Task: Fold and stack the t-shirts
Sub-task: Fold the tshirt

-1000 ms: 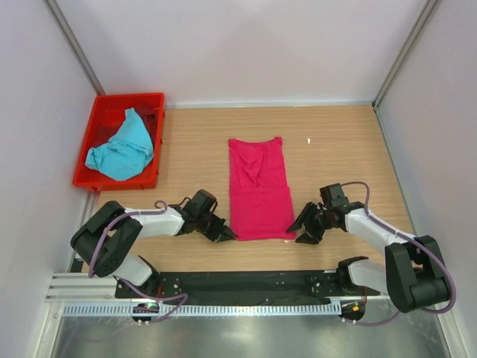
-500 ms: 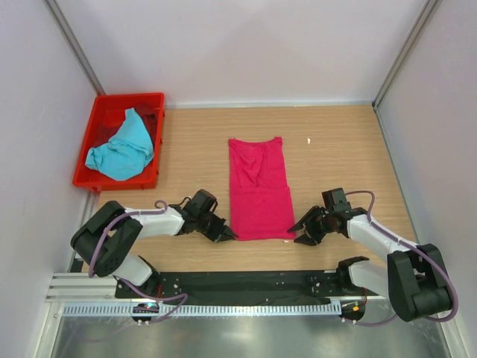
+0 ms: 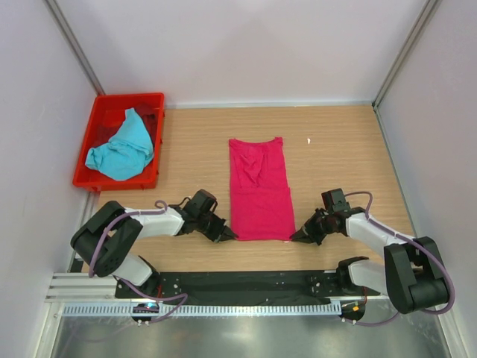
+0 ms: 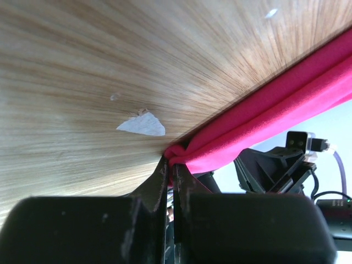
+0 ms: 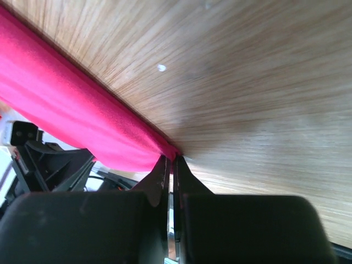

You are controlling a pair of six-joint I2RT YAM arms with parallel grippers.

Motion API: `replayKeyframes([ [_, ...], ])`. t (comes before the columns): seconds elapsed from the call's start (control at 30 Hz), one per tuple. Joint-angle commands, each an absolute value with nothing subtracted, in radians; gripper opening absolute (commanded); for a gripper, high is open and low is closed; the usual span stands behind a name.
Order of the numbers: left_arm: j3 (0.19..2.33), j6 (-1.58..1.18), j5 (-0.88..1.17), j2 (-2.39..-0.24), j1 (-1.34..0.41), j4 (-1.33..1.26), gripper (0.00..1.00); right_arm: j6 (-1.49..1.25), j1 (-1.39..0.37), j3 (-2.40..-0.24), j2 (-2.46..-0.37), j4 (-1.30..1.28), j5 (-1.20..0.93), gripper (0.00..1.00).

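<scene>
Left gripper: we record jaws pinched tight on the near left corner of the magenta-pink t-shirt, which lies flat on the table. Right gripper: jaws clamped on its near right corner. Turquoise-blue t-shirt: crumpled inside the red crate.

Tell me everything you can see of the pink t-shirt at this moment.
The magenta-pink t-shirt is plain soft cloth, folded lengthwise into a narrow strip with the sleeves tucked in and the neckline at the far end. It lies flat in the middle of the wooden table, with a few creases below the collar. The left pincer is shut on its near left corner and the right pincer is shut on its near right corner.
</scene>
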State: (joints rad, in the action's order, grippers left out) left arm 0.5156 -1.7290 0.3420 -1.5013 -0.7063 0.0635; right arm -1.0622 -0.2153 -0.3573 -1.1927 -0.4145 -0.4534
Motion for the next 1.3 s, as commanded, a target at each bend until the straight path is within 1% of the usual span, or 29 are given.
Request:
replayKeyframes([
  [0.0, 0.477, -1.675, 0.264, -1.528, -0.706, 0.115, 0.0, -0.983, -0.232, -0.308, -1.253, -0.337, -0.247, 0.01],
  [0.17, 0.472, -1.635, 0.259, -1.516, -0.706, 0.127, 0.0, -0.914, -0.236, -0.337, -1.244, -0.368, -0.258, 0.02],
  [0.2, 0.474, -1.634, 0.259, -1.513, -0.707, 0.126, 0.0, -0.917, -0.238, -0.337, -1.246, -0.373, -0.253, 0.08],
  [0.23, 0.477, -1.634, 0.259, -1.513, -0.707, 0.126, 0.0, -0.931, -0.238, -0.328, -1.235, -0.374, -0.252, 0.31],
  [0.3, 0.485, -1.628, 0.262, -1.516, -0.706, 0.127, 0.0, -0.971, -0.238, -0.316, -1.215, -0.376, -0.241, 0.41],
  [0.4, 0.5, -1.625, 0.265, -1.514, -0.706, 0.129, 0.0, -1.0, -0.238, -0.307, -1.198, -0.367, -0.232, 0.43],
  [0.47, 0.5, -1.623, 0.264, -1.511, -0.706, 0.132, 0.0, -0.999, -0.236, -0.316, -1.229, -0.362, -0.229, 0.43],
  [0.57, 0.495, -1.623, 0.264, -1.503, -0.706, 0.135, 0.0, -0.997, -0.236, -0.336, -1.265, -0.362, -0.212, 0.41],
  [0.63, 0.491, -1.621, 0.265, -1.497, -0.706, 0.138, 0.0, -1.003, -0.233, -0.339, -1.273, -0.353, -0.212, 0.38],
  [0.73, 0.488, -1.618, 0.267, -1.493, -0.706, 0.141, 0.0, -1.003, -0.233, -0.347, -1.292, -0.339, -0.216, 0.28],
  [0.77, 0.491, -1.615, 0.267, -1.494, -0.707, 0.14, 0.0, -1.002, -0.233, -0.35, -1.302, -0.339, -0.219, 0.24],
  [0.8, 0.491, -1.614, 0.267, -1.496, -0.706, 0.141, 0.0, -0.999, -0.232, -0.351, -1.302, -0.336, -0.222, 0.1],
  [0.83, 0.492, -1.609, 0.267, -1.496, -0.706, 0.141, 0.0, -0.993, -0.233, -0.353, -1.304, -0.336, -0.222, 0.02],
  [1.03, 0.515, -1.524, 0.262, -1.457, -0.706, 0.175, 0.0, -0.91, -0.251, -0.397, -1.261, -0.409, -0.238, 0.01],
  [1.17, 0.569, -1.424, 0.22, -1.393, -0.715, 0.305, 0.0, -0.891, -0.287, -0.402, -1.183, -0.465, -0.268, 0.01],
  [1.27, 0.583, -1.407, 0.186, -1.323, -0.742, 0.394, 0.0, -0.899, -0.325, -0.4, -1.106, -0.518, -0.273, 0.01],
])
